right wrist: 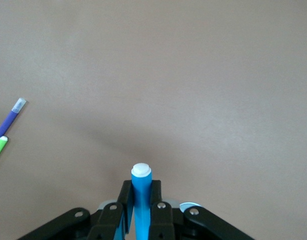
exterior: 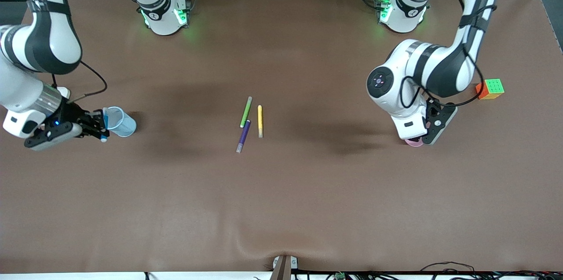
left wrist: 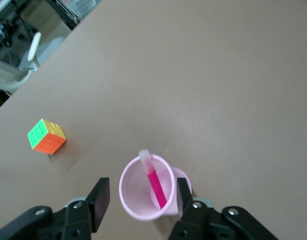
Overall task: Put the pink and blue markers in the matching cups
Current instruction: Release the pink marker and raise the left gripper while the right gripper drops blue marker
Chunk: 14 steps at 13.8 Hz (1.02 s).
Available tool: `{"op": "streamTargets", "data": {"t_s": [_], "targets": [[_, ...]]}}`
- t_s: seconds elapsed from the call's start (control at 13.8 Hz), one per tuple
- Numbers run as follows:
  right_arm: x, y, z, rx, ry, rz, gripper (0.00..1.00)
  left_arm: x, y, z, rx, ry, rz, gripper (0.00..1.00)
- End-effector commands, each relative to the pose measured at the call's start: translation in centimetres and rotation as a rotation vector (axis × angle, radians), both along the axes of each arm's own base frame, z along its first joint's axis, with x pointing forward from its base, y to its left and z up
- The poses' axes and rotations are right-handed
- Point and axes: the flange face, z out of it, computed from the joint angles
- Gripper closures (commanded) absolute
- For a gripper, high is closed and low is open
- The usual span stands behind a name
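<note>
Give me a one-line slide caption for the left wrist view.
Left gripper, jaws apart, over the pale pink mesh cup with the magenta-pink marker leaning inside; a multicoloured puzzle cube sits nearby.

mid-table i see a green pen (exterior: 246,111), yellow pen (exterior: 260,120) and purple pen (exterior: 243,136) (close together); a colour cube (exterior: 490,89) sits toward my left arm's end.

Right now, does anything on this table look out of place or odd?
The multicolored puzzle cube near the left arm's end of the table is the only non-stationery item. Otherwise, nothing stands out: the pink marker leans inside the pink cup.
</note>
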Motion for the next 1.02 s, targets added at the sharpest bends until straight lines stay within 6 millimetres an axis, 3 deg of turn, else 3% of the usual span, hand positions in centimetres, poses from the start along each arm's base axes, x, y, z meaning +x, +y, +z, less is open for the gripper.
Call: {"op": "streamTargets", "data": {"t_s": [0.0,0.22,0.29,0.65,0.73,0.87,0.94], "targets": [[-3.0,-4.8,-2.0,0.115,-0.097,0.064,1.00,0.0,1.1,4.4,-0.098,0.072,-0.018,0.38],[-5.0,-9.5,-3.4,0.162,-0.173,0.139,1.00,0.6,3.1,8.8,-0.208,0.155,-0.041,0.37],[-5.2,-9.9,-3.6,0.172,-0.184,0.153,1.00,0.7,3.9,10.1,-0.252,0.188,-0.058,0.36],[-5.6,-9.6,-5.8,0.191,-0.223,0.169,1.00,0.1,8.4,15.7,-0.437,0.271,-0.178,0.30],[-5.7,-9.6,-6.5,0.199,-0.221,0.177,1.00,-0.4,8.7,16.6,-0.457,0.297,-0.234,0.23],[-5.6,-9.6,-8.1,0.221,-0.220,0.186,1.00,-1.2,9.4,19.1,-0.514,0.306,-0.331,0.18],[-5.6,-9.5,-9.1,0.243,-0.224,0.180,1.00,-1.3,10.7,20.2,-0.544,0.301,-0.367,0.15]]}}
